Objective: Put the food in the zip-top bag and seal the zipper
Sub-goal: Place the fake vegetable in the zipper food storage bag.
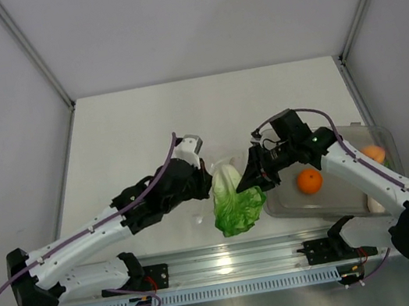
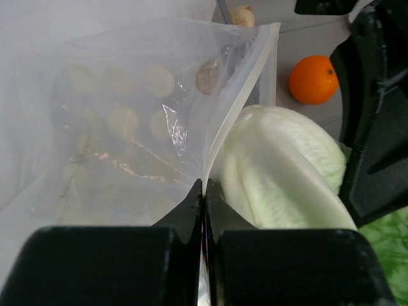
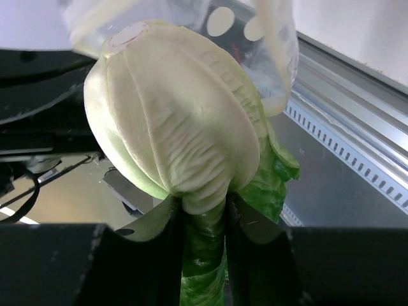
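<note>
I log left arm point(image 1: 99, 227) and right arm point(image 1: 366, 172) bent inward, meeting mid-frame. My left gripper point(image 2: 203, 191) is pinched on the zip-top bag point(image 2: 127, 115) edge. My right gripper point(image 3: 203, 210) is clamped on lettuce point(image 1: 235, 203), just beside the bag. One orange point(image 1: 309, 180) in tray point(image 1: 379, 134), centre right. White table point(image 1: 205, 113), white walls point(image 1: 188, 13).

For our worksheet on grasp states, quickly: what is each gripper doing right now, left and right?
Left gripper: closed, pinching the edge of the zip-top bag.
Right gripper: closed, holding the lettuce by its leafy end.
</note>
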`<state>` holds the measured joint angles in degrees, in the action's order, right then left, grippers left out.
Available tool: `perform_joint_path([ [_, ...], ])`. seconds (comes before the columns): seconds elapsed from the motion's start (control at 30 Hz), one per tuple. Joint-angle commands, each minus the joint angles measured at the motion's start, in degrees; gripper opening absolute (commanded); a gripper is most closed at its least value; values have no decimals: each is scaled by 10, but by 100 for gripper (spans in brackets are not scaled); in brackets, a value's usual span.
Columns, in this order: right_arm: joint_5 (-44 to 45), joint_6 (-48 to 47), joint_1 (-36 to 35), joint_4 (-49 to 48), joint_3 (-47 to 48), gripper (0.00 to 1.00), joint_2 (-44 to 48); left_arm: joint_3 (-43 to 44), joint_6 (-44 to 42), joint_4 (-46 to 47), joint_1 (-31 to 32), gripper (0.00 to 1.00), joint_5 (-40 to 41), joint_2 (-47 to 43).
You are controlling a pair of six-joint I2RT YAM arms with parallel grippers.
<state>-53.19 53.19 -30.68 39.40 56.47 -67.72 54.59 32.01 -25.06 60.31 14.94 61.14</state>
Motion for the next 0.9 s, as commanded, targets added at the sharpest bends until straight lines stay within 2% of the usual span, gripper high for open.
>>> perform_joint_path([
  [0.0, -6, -26, -3, 16, 2, 0, -12, -7, 3, 27, 11, 1, 10, -25],
  [0.33, 12, -50, 8, 50, -1, 0, -42, -19, -12, 53, 30, 0, 3, -63],
  [0.53, 34, -78, 27, 81, 45, 0, -75, -26, -27, 69, 52, 1, -26, -53],
  [0.87, 54, -58, 35, 28, 134, 0, -101, -39, -23, 71, 77, 1, -30, -16],
])
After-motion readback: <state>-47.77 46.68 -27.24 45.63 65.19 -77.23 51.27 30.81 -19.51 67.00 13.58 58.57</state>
